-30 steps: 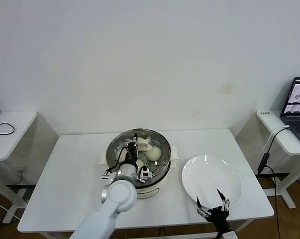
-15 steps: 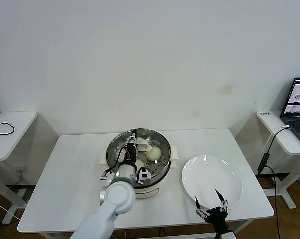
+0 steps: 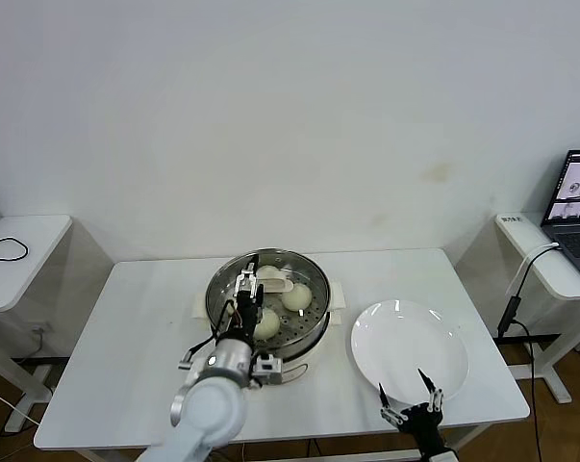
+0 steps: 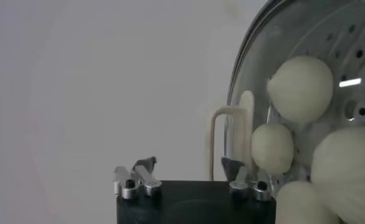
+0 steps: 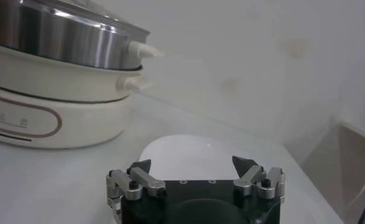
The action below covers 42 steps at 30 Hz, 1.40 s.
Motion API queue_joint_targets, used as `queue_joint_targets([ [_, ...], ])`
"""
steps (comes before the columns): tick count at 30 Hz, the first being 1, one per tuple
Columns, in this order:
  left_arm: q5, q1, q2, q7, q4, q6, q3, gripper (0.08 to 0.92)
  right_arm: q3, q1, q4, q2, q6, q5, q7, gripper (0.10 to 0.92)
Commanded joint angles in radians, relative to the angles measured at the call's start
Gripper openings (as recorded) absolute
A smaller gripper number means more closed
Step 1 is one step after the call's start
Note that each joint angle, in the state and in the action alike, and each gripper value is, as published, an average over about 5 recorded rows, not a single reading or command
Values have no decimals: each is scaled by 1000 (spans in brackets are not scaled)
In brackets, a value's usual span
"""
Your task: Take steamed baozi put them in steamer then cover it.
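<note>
White tabletop [image 3: 145, 318], plain wall behind. Steamer [image 3: 309, 332] mid-tabletop, four smooth cream baozi [image 3: 296, 295] on perforated tray. Left claw [image 3: 248, 300] spread, empty, over steamer's left rim, nearest arm. Right claw [image 3: 412, 412] spread, parked at near edge by empty plate [image 3: 410, 348]. Cover on steamer.

On the white bench [image 3: 145, 318] the steamer [image 3: 314, 306] stands covered, with baozi [image 3: 296, 296] on its tray. The left tool [image 3: 247, 294] hangs over the pot's left half, fingers spread. The right tool [image 3: 405, 393], also spread, sits at the near edge of an empty white plate [image 3: 410, 342].
</note>
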Motion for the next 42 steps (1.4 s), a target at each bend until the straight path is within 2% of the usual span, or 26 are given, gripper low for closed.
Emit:
queue_joint_targets([
  [1, -116, 262, 22, -158, -272, -87, -108, 822, 2, -8, -3, -15, 4, 10, 1, 823],
  [5, -257, 424, -14, -284, -367, -167, -198, 823, 6, -20, -2, -34, 12, 25, 2, 823],
  [8, -567, 549, -22, -424, -382, -292, -322, 823, 2, -23, 1, -35, 12, 37, 2, 823],
  [11, -976, 635, -2, -518, -321, -498, -478, 823, -4, -25, 1, -31, 9, 54, 1, 822],
  [13, -1161, 672, 3, -532, -253, -648, -567, 823, -5, -31, 2, -33, 11, 62, 0, 823],
  [15, -1289, 705, 3, -538, -203, -731, -619, 823, -4, -39, 7, -37, 15, 71, -1, 823],
  [19, -1594, 785, 12, -553, -184, -703, -643, 823, 0, -63, 34, -60, 21, 108, -6, 823],
  [22, -1677, 821, 9, -554, -170, -675, -638, 823, 8, -86, 54, -88, 28, 159, -15, 823],
  [31, -1628, 831, -33, -570, -86, -635, -626, 823, -24, -134, 86, -169, 60, 294, 5, 823],
  [42, -1585, 829, -78, -497, -43, -681, -627, 823, -63, -166, 94, -197, 65, 292, 26, 823],
])
